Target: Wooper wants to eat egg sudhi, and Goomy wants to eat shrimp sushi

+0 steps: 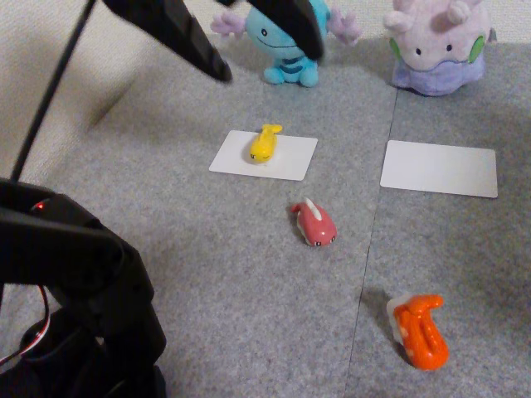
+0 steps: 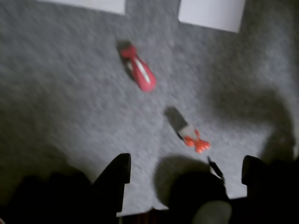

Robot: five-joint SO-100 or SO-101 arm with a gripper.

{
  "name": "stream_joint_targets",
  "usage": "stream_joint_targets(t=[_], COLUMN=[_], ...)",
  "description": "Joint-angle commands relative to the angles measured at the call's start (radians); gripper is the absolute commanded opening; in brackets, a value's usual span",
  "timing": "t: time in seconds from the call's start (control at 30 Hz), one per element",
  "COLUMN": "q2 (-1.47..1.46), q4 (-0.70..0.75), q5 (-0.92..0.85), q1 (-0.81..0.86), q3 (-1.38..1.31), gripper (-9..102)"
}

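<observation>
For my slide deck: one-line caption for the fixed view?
Egg sushi on Wooper's card, shrimp sushi waiting, Goomy's card bare.

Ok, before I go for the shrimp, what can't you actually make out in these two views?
- Wooper: fixed view, face partly covered by the black arm.
- Goomy: fixed view, top cut off by the frame edge.
- shrimp sushi: wrist view, blurred, details unclear.
- egg sudhi: fixed view, too small to see its rice base.
- gripper: wrist view, dark and cropped at the bottom.

glossy plastic egg sudhi [image 1: 263, 143], fuzzy cloth Wooper [image 1: 286, 51], rough grey carpet [image 1: 207, 265]
</observation>
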Motion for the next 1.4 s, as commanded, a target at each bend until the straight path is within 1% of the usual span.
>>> stream_joint_targets(t=[0.0, 0.27, 0.53, 0.7, 0.83, 1.07, 1.17, 1.37], q2=[0.049, -0.008, -0.27, -0.425, -0.535, -0.692, -0.709, -0.719], q4=[0.008, 0.011, 0.015, 0.005, -0.043, -0.236, -0.262, -0.27], q5=[-0.112, -0.403, -0.828, -1.0, -1.078, -1.092, -1.092, -1.078], q1=[0.095, 0.314, 0.511, 0.597, 0.632, 0.672, 0.698, 0.686], q3=[0.011, 0.02, 0.02, 0.02, 0.02, 0.018, 0.006, 0.006], gripper=[28, 28, 28, 28, 28, 28, 28, 28])
